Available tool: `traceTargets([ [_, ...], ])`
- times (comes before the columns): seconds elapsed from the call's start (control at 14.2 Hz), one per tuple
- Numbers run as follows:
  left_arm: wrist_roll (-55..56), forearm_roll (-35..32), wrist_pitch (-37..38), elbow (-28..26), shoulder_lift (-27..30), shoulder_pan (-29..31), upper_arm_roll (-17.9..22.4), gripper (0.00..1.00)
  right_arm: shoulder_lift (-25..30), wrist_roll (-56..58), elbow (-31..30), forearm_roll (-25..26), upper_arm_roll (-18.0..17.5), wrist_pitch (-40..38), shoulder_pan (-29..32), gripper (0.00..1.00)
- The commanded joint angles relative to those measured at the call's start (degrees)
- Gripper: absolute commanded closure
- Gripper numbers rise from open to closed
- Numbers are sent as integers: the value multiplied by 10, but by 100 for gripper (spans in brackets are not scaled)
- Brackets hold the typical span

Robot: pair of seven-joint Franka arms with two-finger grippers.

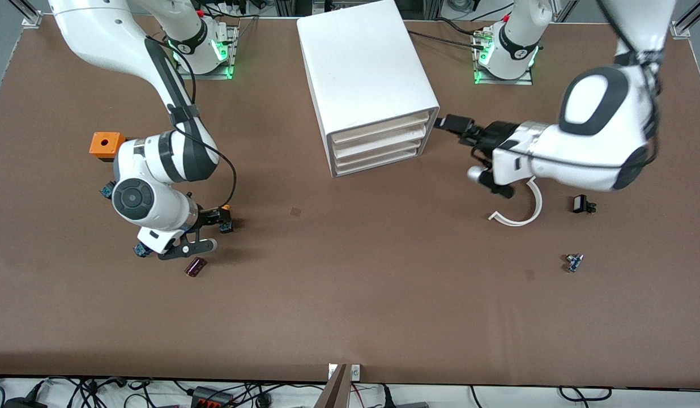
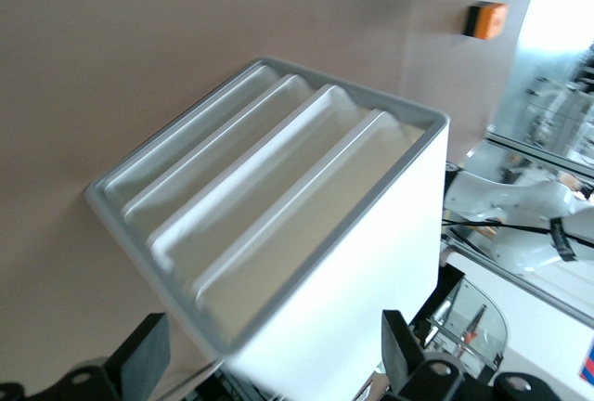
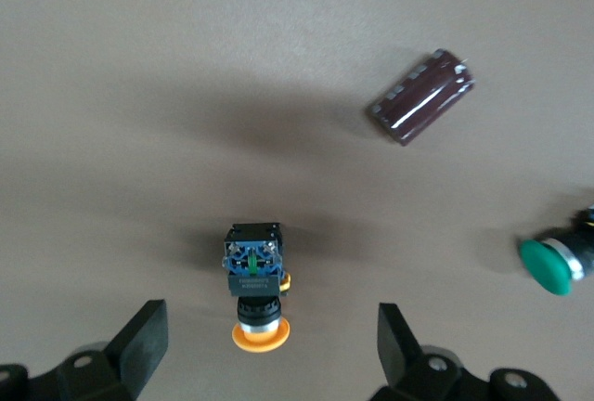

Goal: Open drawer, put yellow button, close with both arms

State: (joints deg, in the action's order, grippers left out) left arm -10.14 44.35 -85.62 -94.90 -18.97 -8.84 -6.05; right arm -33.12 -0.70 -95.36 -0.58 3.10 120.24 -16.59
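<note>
Hovering over the yellow button (image 3: 257,290), the right end effector (image 1: 205,229) hangs with its fingers spread apart and nothing between them. In the right wrist view the button lies on its side on the brown worktop (image 1: 350,294), roughly centred between the two black fingertips (image 3: 139,341). Its long axis runs from the blue base through the black body to the yellow-orange mushroom cap, so the fingers look set to close across the body's flat sides. The button sits toward the right arm's end of the worktop, well apart from the cabinet (image 1: 364,73), so the right arm is plainly the nearer one.

Close by lie a dark maroon ribbed cylinder (image 3: 419,97) and a green-capped switch (image 3: 555,265); an orange block (image 1: 106,144) rests farther from the front camera.

At the cabinet's front corner on the left arm's side, the left end effector (image 1: 449,124) is higher than the drawers (image 1: 378,129), its fingers also apart and empty. All four shallow drawers appear shut, their fronts smooth, matte white plastic with scooped lips. A white curved strip (image 1: 520,212), a small black part (image 1: 581,204) and a tiny bluish piece (image 1: 573,262) lie near the left arm's end.
</note>
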Motion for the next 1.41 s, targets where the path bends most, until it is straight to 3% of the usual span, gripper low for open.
traceTargets([
  [0.0, -116, 29, -36, 8, -43, -25, 2, 0, -12, -7, -5, -6, 1, 6, -4, 0],
  [0.28, -238, 101, -76, -59, -47, -23, 2, 0, -23, -8, -18, -6, 1, 4, -8, 0],
  [0.49, -333, 119, -103, -113, -40, -24, 2, 1, -36, -8, -18, -8, 1, 8, -12, 0],
  [0.71, -347, 135, -103, -121, -51, -29, -26, 7, -44, -8, -18, -8, 1, 9, -20, 0],
  [0.92, -375, 136, -107, -126, -61, -34, -27, 9, -47, -8, -16, -8, 1, 9, -20, 0],
  [1.06, -442, 137, -124, -135, -71, -52, -27, 17, -51, -8, -13, -9, 1, 13, -19, 0],
  [1.34, -461, 137, -127, -150, -69, -54, -43, 30, -60, -8, -12, -9, 1, 27, -19, 0],
])
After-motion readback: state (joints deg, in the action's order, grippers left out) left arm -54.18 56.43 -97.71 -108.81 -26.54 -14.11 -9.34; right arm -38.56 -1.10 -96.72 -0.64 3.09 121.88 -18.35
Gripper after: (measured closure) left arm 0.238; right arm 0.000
